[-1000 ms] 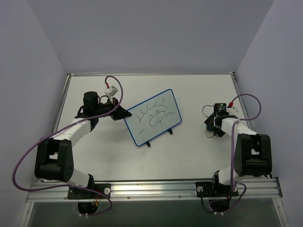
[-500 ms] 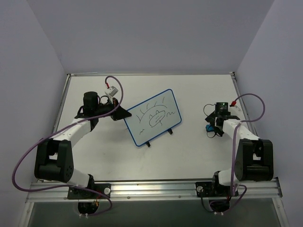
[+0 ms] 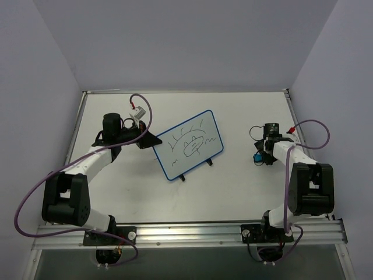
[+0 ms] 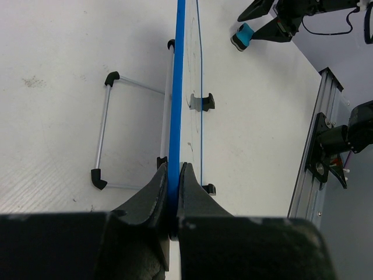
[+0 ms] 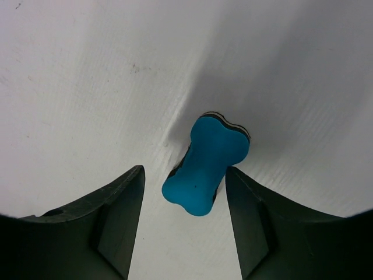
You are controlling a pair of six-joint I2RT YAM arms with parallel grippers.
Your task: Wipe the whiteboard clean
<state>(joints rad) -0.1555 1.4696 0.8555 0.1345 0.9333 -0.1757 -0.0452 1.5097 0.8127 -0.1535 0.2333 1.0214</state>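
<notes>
The whiteboard (image 3: 189, 144), white with a thin blue frame and black marker doodles, stands tilted on the table centre. My left gripper (image 3: 152, 142) is shut on its left blue edge; in the left wrist view the frame (image 4: 176, 105) runs edge-on between my closed fingers. A small blue bone-shaped eraser (image 5: 206, 165) lies on the table between the fingers of my right gripper (image 5: 185, 198), which is open with the right finger close to or touching the eraser. In the top view the right gripper (image 3: 260, 156) is over the eraser (image 3: 257, 157) at the right.
The board's wire stand with black feet (image 4: 105, 128) rests on the table behind it. The metal rail (image 3: 186, 233) runs along the near edge. Grey walls close the left, back and right sides.
My right gripper has shifted over the blue eraser and now straddles it. The left arm and the whiteboard have not moved.
</notes>
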